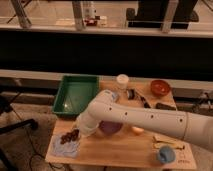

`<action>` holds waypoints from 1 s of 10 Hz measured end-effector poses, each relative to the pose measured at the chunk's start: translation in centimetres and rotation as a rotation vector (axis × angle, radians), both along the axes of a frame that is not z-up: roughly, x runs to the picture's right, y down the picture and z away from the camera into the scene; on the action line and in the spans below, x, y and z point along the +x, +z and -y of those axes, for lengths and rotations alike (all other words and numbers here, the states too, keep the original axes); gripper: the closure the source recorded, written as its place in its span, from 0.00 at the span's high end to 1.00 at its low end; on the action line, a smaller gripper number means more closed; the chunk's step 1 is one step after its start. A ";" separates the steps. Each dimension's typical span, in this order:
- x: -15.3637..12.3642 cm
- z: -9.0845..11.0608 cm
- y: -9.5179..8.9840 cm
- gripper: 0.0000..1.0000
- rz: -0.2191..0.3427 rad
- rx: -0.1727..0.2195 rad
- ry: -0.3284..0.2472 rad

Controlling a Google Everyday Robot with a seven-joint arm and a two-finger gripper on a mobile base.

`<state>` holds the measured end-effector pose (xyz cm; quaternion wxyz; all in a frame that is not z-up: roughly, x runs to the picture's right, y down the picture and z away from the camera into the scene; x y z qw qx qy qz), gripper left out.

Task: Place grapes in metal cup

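The grapes [69,136], a dark purple-brown bunch, hang at the tip of my gripper [76,133], just above a blue cloth [64,146] at the table's front left corner. The gripper is shut on the grapes. My white arm [130,117] reaches in from the right and bends down across the table's middle. The metal cup [131,93], small and shiny, stands at the back of the table, right of the white cup [122,80] and well away from the gripper.
A green tray [75,95] sits at the back left. The arm partly covers a purple bowl [111,128]. A red-brown bowl [160,87] stands back right, a blue cup [165,155] front right, and small items lie between them. A dark wall runs behind the table.
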<state>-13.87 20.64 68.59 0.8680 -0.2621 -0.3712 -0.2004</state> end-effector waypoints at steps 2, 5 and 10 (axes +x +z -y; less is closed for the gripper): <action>0.2 0.6 0.2 0.00 0.026 -0.029 0.032; -0.1 1.6 0.4 0.00 0.089 -0.093 0.102; -0.9 2.0 0.7 0.00 0.136 -0.158 0.175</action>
